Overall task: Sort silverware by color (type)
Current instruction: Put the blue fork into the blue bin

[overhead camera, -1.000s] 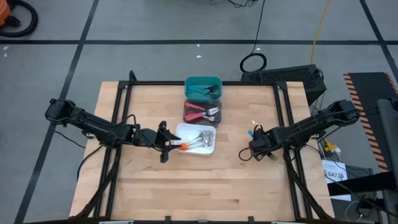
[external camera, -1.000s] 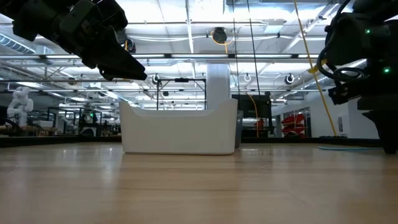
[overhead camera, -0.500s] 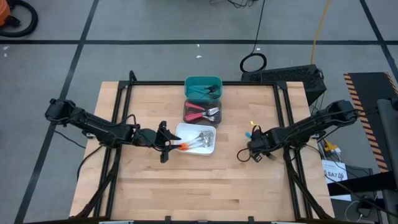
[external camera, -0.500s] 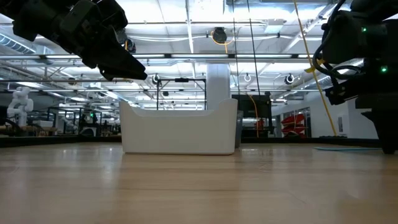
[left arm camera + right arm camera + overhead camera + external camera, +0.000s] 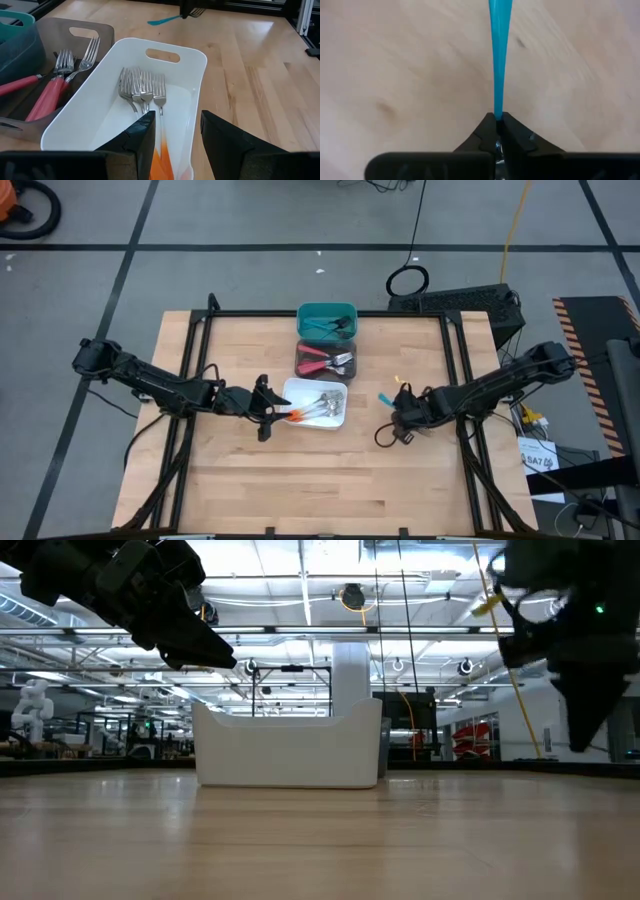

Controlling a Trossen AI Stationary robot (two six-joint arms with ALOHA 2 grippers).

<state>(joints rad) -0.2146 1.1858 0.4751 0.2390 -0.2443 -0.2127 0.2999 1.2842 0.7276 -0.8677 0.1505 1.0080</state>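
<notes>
High view: right gripper (image 5: 401,402) clamps a blue plastic-handled fork (image 5: 386,396) above the wooden counter (image 5: 330,470), well apart from the teal rectangular bin (image 5: 326,309). Best carried level to that bin.

Left wrist view: left gripper (image 5: 176,132), jaws parted, hangs over orange-handled forks (image 5: 145,87) in the white bin (image 5: 197,55).

Right wrist view: alone shows the fingers pinching the blue handle's end.

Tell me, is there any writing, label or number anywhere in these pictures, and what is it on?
"SA7": partly legible on a white tag beside the table's right edge, high view; the rest of it is too small to read.
Nothing readable on the white bin, the forks or the grippers.
</notes>
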